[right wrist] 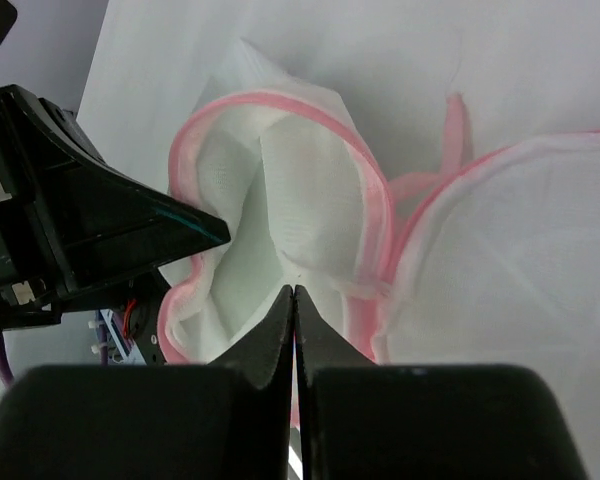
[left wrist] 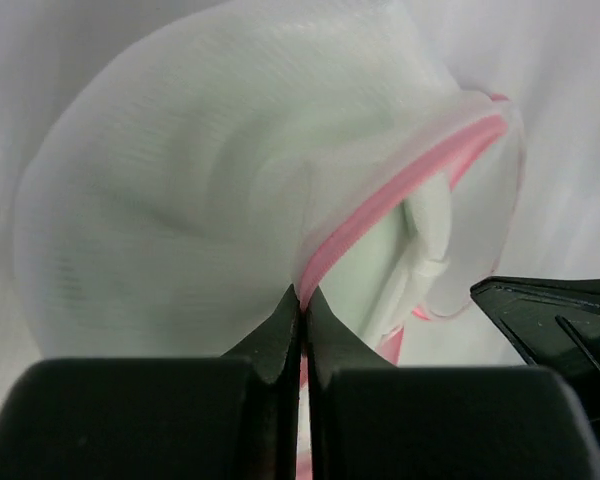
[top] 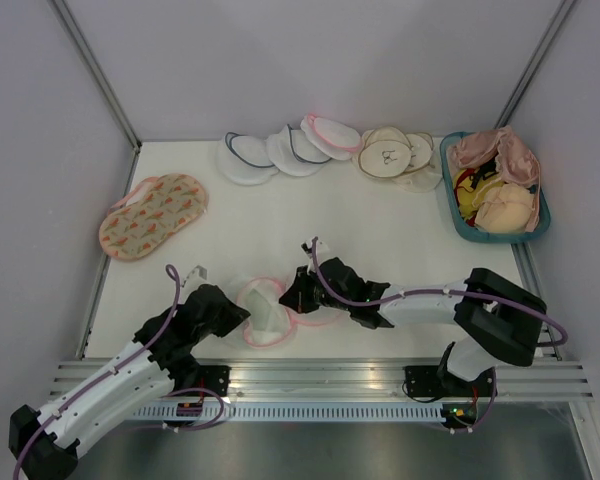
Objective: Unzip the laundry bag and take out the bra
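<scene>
The laundry bag [top: 263,312], white mesh with pink zipper trim, lies open at the near middle of the table between my two grippers. My left gripper [top: 242,318] is shut on its pink trim [left wrist: 380,205], under the mesh dome [left wrist: 180,200]. The white padded bra [right wrist: 310,200] sits inside the open mouth, and a pale strap [left wrist: 420,265] shows in the left wrist view. My right gripper [top: 292,297] reaches into the opening, and its tips [right wrist: 294,292] are shut. The bag's other half [right wrist: 510,270] lies flat to the right.
An orange floral bag [top: 153,215] lies at the left. White pouches with blue trim [top: 270,152], a pink-trimmed pouch [top: 330,135] and cream pouches [top: 390,152] line the back. A teal basket [top: 462,228] at the right holds peach bras [top: 500,160] and a yellow item [top: 475,195].
</scene>
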Robot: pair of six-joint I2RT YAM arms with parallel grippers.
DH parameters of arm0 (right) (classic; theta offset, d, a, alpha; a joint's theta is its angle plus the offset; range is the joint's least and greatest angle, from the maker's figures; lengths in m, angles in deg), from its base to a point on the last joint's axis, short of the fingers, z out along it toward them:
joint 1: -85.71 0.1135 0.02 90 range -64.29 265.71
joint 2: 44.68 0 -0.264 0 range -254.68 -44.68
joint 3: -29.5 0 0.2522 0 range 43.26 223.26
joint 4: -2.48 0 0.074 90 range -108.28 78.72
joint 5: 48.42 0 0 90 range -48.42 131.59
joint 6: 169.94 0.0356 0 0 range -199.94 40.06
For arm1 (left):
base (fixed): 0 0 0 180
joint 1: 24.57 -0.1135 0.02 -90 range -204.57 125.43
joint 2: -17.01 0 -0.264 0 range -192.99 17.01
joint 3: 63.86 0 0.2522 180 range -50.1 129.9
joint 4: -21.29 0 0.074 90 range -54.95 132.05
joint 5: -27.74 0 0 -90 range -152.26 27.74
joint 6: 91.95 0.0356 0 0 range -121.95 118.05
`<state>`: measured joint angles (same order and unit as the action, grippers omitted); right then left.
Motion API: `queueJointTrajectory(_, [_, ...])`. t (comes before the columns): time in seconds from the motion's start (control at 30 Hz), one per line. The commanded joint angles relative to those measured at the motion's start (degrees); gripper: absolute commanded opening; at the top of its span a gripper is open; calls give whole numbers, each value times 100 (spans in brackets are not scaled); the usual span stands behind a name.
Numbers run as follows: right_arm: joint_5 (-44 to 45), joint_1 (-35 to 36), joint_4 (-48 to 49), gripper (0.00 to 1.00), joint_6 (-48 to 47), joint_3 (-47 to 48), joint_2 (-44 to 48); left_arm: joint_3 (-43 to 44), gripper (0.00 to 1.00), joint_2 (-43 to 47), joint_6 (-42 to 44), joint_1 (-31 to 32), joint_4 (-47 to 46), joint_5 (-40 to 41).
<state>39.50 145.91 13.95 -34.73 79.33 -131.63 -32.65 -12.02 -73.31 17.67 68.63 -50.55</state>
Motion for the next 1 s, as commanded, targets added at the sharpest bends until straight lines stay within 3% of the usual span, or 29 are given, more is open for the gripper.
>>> queueJointTrajectory(0.0, [-512,52,421,0,-74,583,-548,-101,2,144,-318,21,456,306])
queueJointTrajectory(0.23, [-398,465,-273,3,-399,1516,-1253,-137,2,179,-379,21,553,306])
queueJointTrajectory(0.43, [786,816,-2061,39,-872,2332,-1482,-154,2,249,-415,21,535,315])
queueJointTrajectory(0.63, [2403,1169,-3970,42,-900,3283,-1903,-172,2,390,-458,21,526,315])
queueJointTrajectory(0.97, [2995,1195,-4457,42,-838,3556,-2588,-207,2,495,-459,21,518,297])
